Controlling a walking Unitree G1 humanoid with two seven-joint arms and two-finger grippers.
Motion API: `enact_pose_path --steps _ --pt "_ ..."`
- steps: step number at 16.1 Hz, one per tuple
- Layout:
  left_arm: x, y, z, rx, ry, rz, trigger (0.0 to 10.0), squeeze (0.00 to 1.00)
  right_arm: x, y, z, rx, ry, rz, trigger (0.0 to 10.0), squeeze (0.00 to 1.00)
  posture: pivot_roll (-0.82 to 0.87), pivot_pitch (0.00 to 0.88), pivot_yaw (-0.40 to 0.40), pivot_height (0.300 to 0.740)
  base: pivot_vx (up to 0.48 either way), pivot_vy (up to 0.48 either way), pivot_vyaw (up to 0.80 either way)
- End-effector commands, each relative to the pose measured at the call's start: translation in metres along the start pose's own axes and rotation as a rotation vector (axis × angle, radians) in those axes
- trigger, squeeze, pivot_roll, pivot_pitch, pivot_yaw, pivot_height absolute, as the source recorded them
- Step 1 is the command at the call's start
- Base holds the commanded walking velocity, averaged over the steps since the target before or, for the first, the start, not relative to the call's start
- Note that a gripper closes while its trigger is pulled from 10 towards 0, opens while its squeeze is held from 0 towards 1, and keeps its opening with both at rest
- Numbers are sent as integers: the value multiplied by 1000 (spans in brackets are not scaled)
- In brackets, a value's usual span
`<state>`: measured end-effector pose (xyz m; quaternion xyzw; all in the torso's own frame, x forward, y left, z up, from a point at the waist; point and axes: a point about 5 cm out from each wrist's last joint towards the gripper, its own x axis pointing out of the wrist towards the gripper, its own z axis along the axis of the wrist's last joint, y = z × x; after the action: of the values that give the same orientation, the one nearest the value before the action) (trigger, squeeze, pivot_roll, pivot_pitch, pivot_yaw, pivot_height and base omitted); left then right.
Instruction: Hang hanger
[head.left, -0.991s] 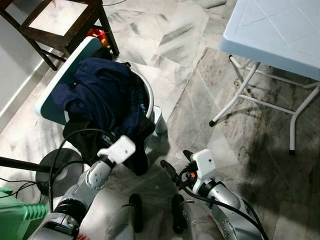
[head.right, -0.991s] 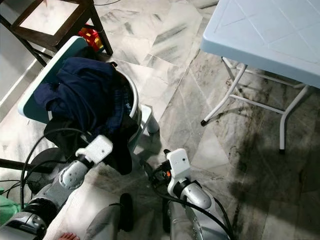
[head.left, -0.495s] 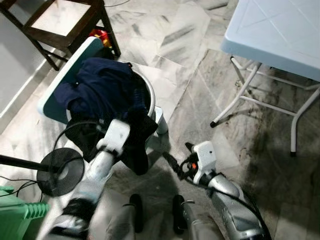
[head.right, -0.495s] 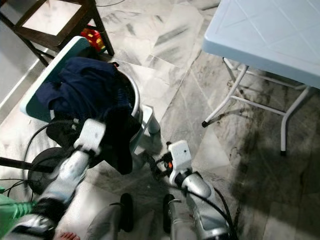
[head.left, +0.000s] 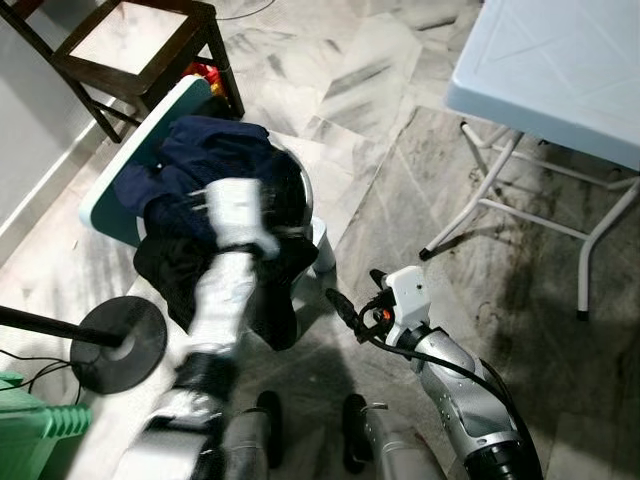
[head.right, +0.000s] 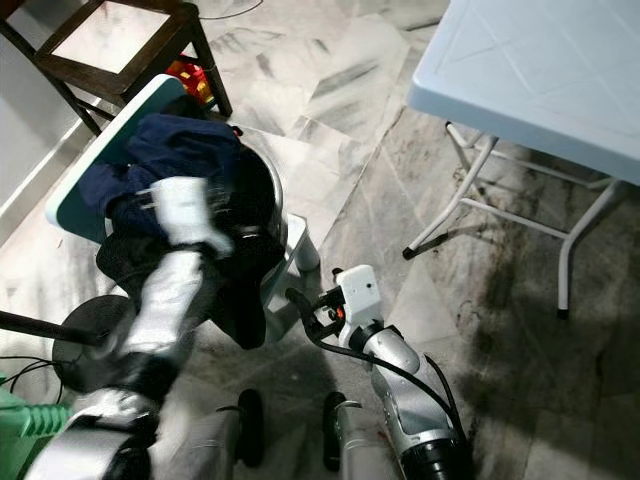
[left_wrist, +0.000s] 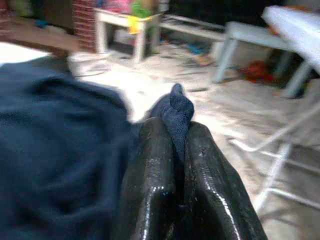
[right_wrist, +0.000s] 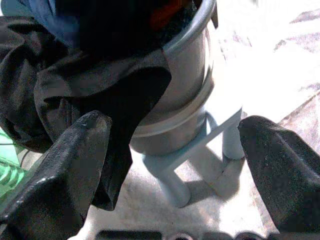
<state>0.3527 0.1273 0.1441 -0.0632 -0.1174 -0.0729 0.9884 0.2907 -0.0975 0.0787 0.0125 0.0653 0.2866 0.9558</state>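
Observation:
A metal basin (head.left: 301, 192) heaped with navy clothes (head.left: 205, 160) stands on a small pale blue stool (head.left: 322, 250), and a black garment (head.left: 170, 275) hangs over its near side. My left arm reaches over the heap, blurred. In the left wrist view my left gripper (left_wrist: 176, 130) is shut on a fold of the navy cloth (left_wrist: 178, 106). My right gripper (head.left: 355, 295) is low and just right of the stool. It stands open, with its fingers (right_wrist: 80, 150) wide apart and facing the basin (right_wrist: 185, 75).
A teal board (head.left: 150, 125) leans behind the basin. A dark wooden chair (head.left: 130, 40) is at the far left, with a red object (head.left: 205, 72) beneath it. A pale blue folding table (head.left: 560, 60) stands to the right. A black round stand base (head.left: 115, 340) and a green object (head.left: 30, 430) are near left.
My left arm has swung up from the basin's near side to over the clothes heap. The right arm has reached slightly forward toward the stool. The camera shifted a little.

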Motion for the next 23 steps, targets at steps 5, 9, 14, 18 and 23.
enact_pose_path --steps 5,9,14,18,23 --pt "-77 70 -57 104 267 199 0 0 -7 4 -18 14 49 9 10000 0 56 259 -19 740 0 0 0" --pt "-91 69 -73 103 353 210 4275 0 -6 5 -18 14 48 19 10000 0 64 272 -27 740 0 0 0" --pt "-88 67 -63 235 294 150 10000 1000 -7 6 -19 16 49 21 10000 0 60 278 -25 740 0 0 0" --pt "-96 53 -64 280 288 83 10000 1000 -7 7 -19 17 45 18 10000 0 65 285 -17 740 0 0 0" --pt "-114 61 -72 369 348 128 10000 1000 -11 7 -21 23 48 9 10000 0 59 301 -11 740 0 0 0"
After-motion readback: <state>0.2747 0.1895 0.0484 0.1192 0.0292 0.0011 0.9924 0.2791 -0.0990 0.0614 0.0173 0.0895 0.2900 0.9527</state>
